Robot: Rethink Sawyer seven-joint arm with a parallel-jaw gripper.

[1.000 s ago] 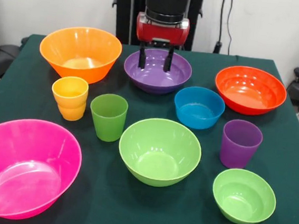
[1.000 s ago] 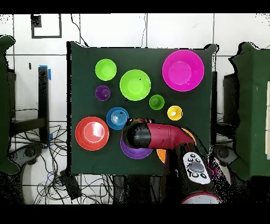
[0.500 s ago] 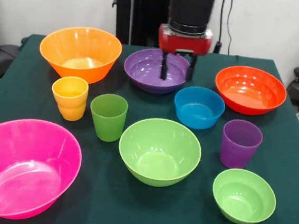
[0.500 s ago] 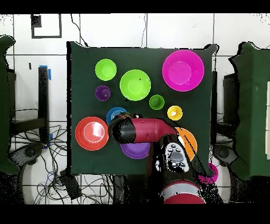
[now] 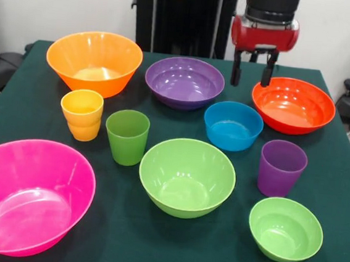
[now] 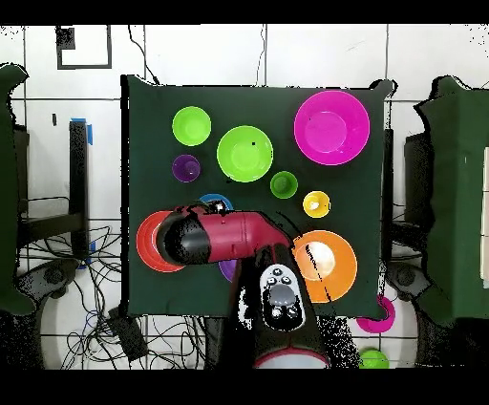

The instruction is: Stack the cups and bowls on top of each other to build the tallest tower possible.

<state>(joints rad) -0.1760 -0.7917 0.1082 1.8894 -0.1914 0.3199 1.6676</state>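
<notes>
Claw open, empty, hanging above the gap between purple bowl and red-orange bowl, over that bowl's left rim. Nothing stacked: cups (green, purple, yellow) and bowls all stand apart on the tabletop. Blue bowl just below claw. Pink bowl stands near the near-left corner.

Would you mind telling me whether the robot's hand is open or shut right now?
Open. In the front view the hand hangs empty above the red-orange bowl's rim, its two fingers clearly apart.
</notes>
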